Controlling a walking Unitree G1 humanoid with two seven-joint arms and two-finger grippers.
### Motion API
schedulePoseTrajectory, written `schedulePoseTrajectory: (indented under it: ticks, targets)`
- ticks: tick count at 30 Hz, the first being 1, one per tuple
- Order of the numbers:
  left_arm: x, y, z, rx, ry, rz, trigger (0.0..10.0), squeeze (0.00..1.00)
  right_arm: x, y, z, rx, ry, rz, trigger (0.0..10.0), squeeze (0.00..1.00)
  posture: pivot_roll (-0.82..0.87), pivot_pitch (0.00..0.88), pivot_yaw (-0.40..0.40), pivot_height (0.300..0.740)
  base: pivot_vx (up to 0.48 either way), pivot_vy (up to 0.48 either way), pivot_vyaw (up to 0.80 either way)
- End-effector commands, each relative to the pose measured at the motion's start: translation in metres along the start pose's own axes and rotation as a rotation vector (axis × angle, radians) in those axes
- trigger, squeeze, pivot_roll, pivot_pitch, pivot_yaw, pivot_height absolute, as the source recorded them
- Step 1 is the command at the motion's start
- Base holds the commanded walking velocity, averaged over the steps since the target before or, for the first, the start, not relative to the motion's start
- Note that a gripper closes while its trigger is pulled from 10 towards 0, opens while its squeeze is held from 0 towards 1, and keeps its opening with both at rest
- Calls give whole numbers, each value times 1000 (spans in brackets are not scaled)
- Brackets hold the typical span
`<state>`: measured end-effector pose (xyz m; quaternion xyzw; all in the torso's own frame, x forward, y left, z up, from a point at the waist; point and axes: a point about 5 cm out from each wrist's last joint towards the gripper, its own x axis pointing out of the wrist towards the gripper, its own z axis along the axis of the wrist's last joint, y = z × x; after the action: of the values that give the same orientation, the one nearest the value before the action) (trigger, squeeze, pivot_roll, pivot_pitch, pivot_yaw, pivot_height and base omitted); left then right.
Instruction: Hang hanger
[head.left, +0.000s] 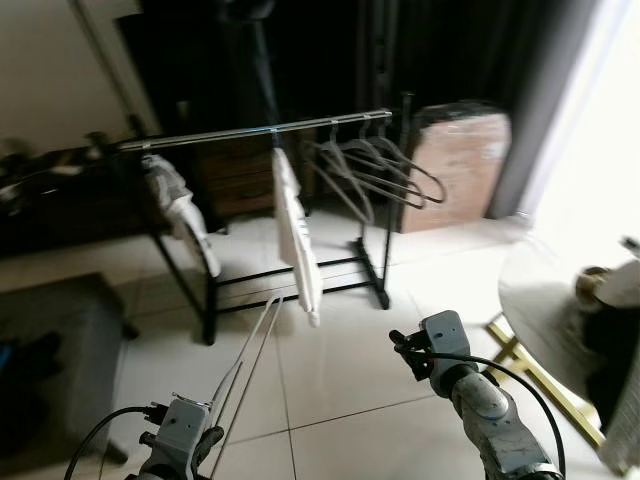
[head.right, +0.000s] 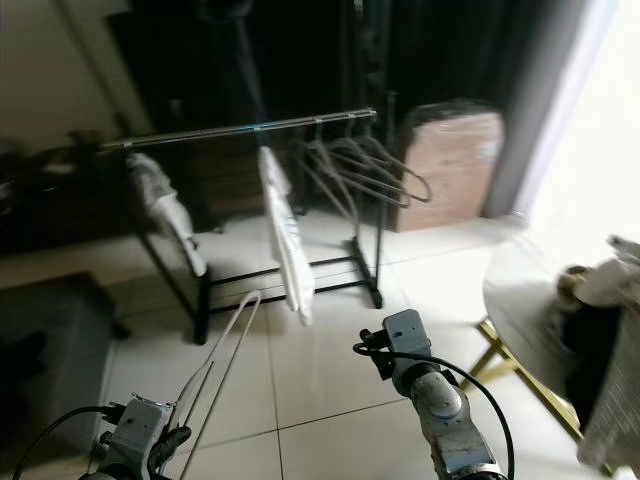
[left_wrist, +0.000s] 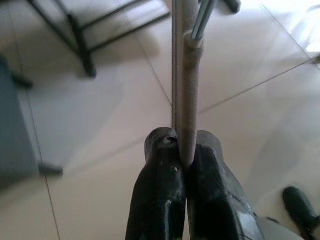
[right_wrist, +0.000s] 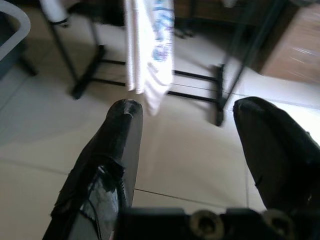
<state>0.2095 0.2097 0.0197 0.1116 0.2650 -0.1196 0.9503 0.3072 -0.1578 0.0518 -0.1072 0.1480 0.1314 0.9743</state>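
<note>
White hanger (head.left: 250, 350) gripped by closed left hand (left_wrist: 182, 155), held low above tiled floor (head.left: 330, 390), short of clothes rack (head.left: 260, 130). Right hand (right_wrist: 187, 125) held open, empty, raised beside it. White garment (head.left: 298, 240) and bare hangers (head.left: 380, 170) hung on rack rail.

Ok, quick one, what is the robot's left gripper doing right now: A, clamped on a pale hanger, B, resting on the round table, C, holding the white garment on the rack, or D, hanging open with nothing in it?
A: in the left wrist view the left gripper has its two black fingers closed on the bar of a pale hanger, which runs up toward the clothes rack in the eye views.
</note>
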Motion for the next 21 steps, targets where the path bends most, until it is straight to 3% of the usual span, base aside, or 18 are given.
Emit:
schedulePoseTrajectory:
  ticks: [1,6,8,9,10,11,15,16,17,20,21]
  targets:
    - [-1,-5,2,24,9,-44,10000,0,-1,2,1,-4,-1,26,10000,0,-26,89,54,740,0,0,800]
    - [0,-7,4,103,15,-59,10000,0,-1,7,0,-10,6,60,10000,0,-27,90,50,740,0,0,0]
    - [-1,-9,5,231,29,-101,10000,0,0,9,1,-30,9,91,10000,0,-27,90,50,740,0,0,0]
    - [-1,-9,5,231,29,-101,10000,0,0,9,1,-30,9,91,10000,0,-27,90,50,740,0,0,0]
    - [-1,-10,5,329,45,-141,10000,0,0,10,4,-62,-5,125,10000,0,-26,91,48,740,0,0,0]
    - [-1,-10,5,329,45,-141,10000,0,0,10,4,-62,-5,125,10000,0,-26,91,48,740,0,0,0]
    - [-5,-7,3,402,92,-267,10000,0,-1,14,15,-224,-53,246,10000,0,-28,92,46,740,0,0,0]
    - [-5,-7,3,402,92,-267,10000,0,-1,14,15,-224,-53,246,10000,0,-28,92,46,740,0,0,0]
    - [-10,-3,3,525,136,-386,10000,0,-5,16,16,-362,-46,382,10000,0,-21,95,42,740,0,0,0]
    - [-12,-1,3,572,152,-426,10000,0,-6,16,15,-399,-39,428,10000,0,-21,95,43,740,0,0,0]
    - [-12,3,7,624,155,-511,10000,0,-10,13,14,-464,-11,517,10000,0,-25,95,44,740,0,0,0]
